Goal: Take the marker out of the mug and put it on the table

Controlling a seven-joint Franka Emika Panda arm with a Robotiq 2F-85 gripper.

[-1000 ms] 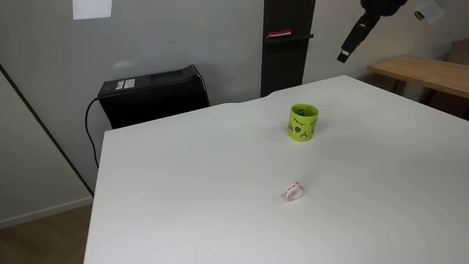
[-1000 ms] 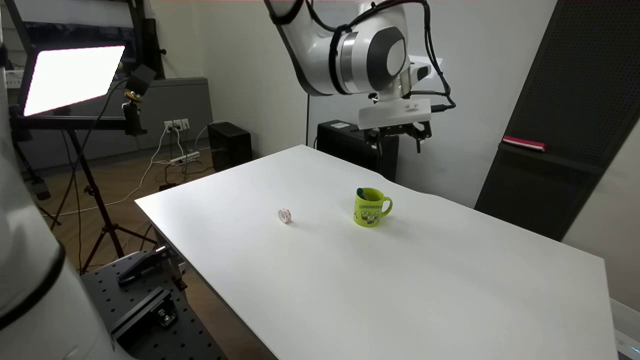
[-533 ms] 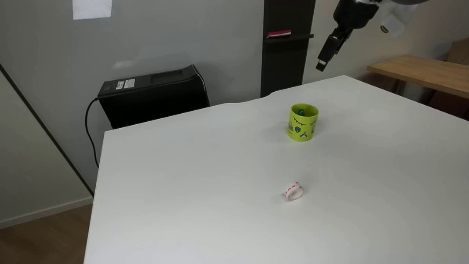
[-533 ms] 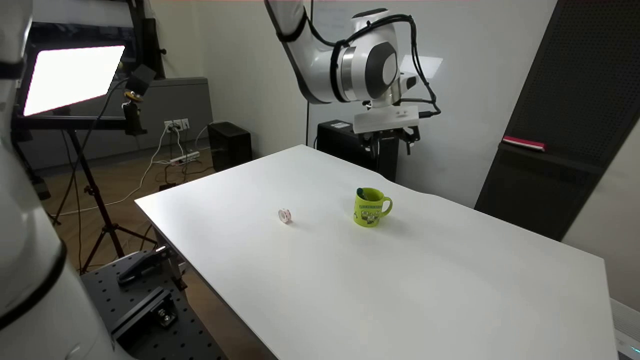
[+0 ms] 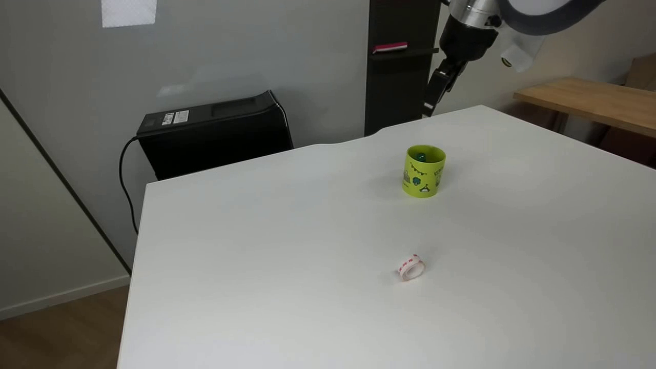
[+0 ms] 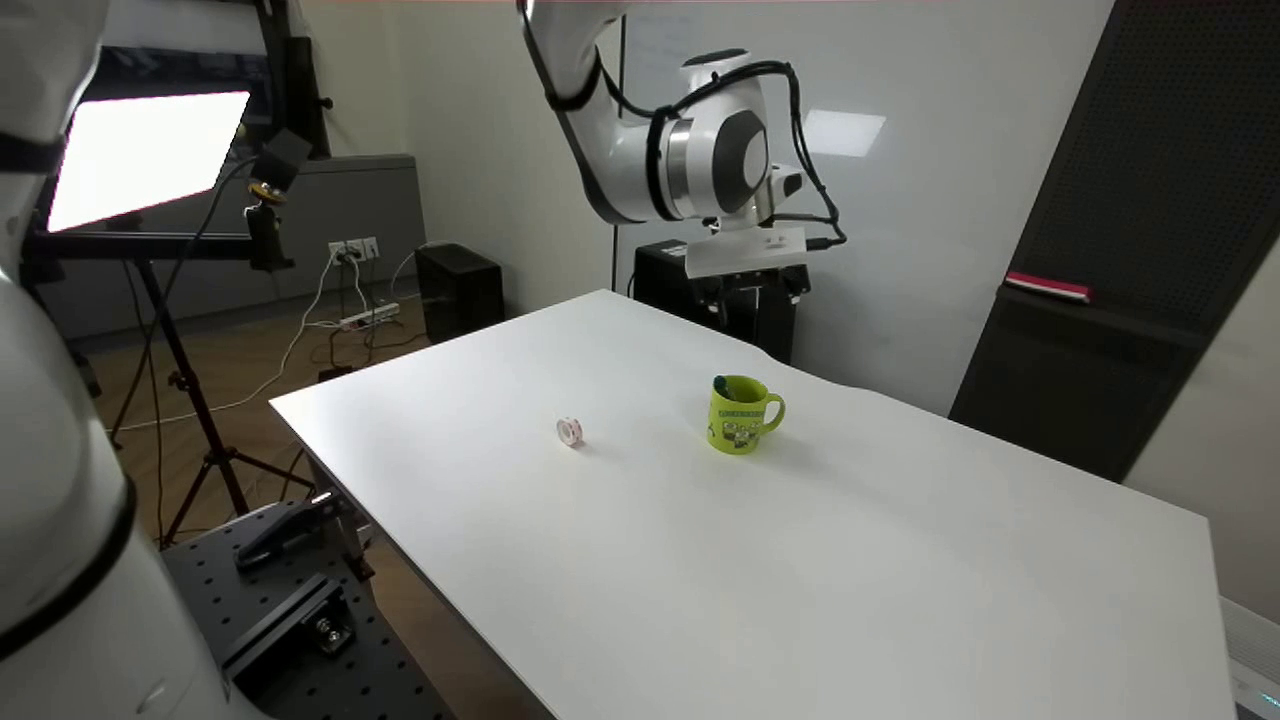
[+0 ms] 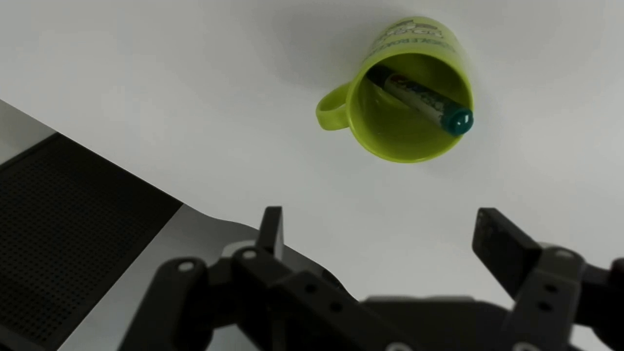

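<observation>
Grey and faintly glossy, the wall (image 5: 246, 56) catches pale patches of light behind a boxy black case (image 5: 220, 136) and a tall dark panel (image 6: 1120, 250) pricked all over with tiny holes. Before them spreads the table (image 5: 266, 266), smooth matte white, straight-sided but for a shallow wavy dip along one edge. On it stands the mug (image 5: 423, 180), an upright lime-green cylinder printed with small dark figures, with a looped handle (image 7: 334, 120). The marker (image 7: 423, 100) leans slantwise inside it: a slim round barrel with a pale printed sleeve, dark at one end, the other end shiny teal-green and near the rim. Well apart from the mug, a little ring-shaped roll (image 5: 411, 268) rests on its edge, papery white with reddish marks and a hollow centre.

Raised above the table and clear of the mug, the hand (image 7: 379, 226) is released, its blocky black fingers (image 7: 502, 243) spread wide. Rounded white shells, banded in black and looped with dark cable (image 6: 797, 110), make up the arm (image 6: 625, 170) that bears it.
</observation>
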